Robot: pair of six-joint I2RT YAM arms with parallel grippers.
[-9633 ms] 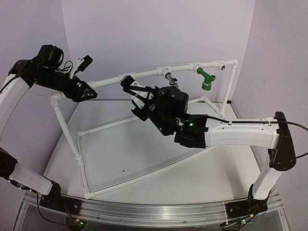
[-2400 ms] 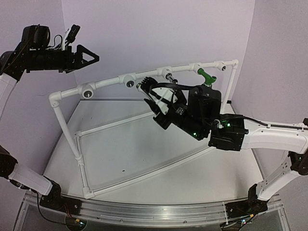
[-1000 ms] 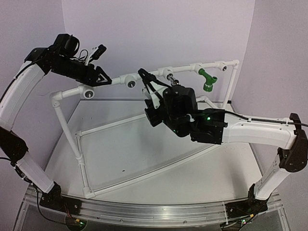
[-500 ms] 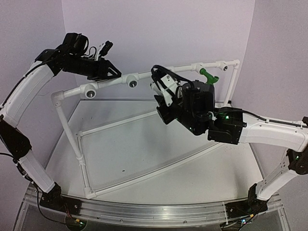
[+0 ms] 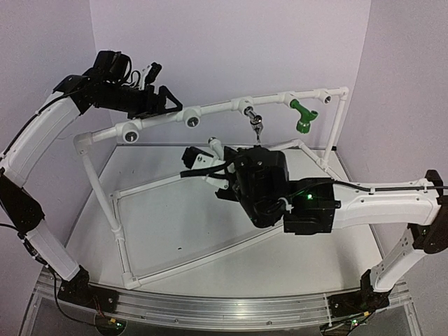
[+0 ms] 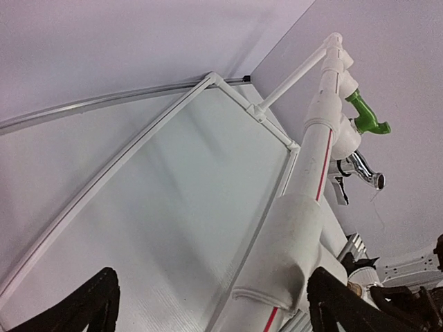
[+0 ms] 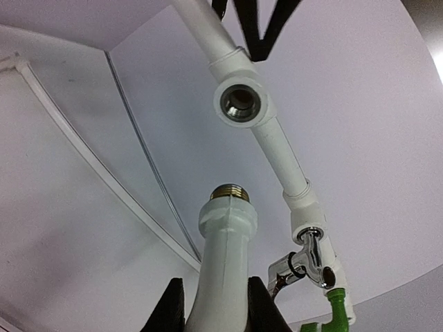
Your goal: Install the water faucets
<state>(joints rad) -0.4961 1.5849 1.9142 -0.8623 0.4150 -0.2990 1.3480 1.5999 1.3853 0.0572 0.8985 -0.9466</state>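
Because my right gripper (image 7: 214, 308) is clamped on the smooth body of the white faucet (image 7: 225, 256) and on nothing else, I think the worst risk is a crooked start. If the brass thread (image 7: 230, 192) meets the open socket (image 7: 242, 104) at an angle, it could cross-thread or jam on the rim.

The faucet is in the air, below the top rail (image 7: 280, 149) and apart from it, with its thread not yet at the socket. Its long axis runs straight out from between my fingers, thread end leading; the other end is hidden between them. In my wrist view it points up towards the socket, but the socket's mouth looks turned a little off that line. I judge that I need to square up before pushing in.

A hard push could also twist the round body in my grip. It could shove the pipe frame (image 5: 115, 231) too, since my left gripper (image 5: 165, 106) only straddles the rail near its left end, jaws apart, and does not clamp it.

Further along the same rail the chrome faucet (image 7: 304, 259) and the green faucet (image 7: 336, 311) already hang from their fittings. A wide swing on the approach might knock the chrome one, which is the nearer.
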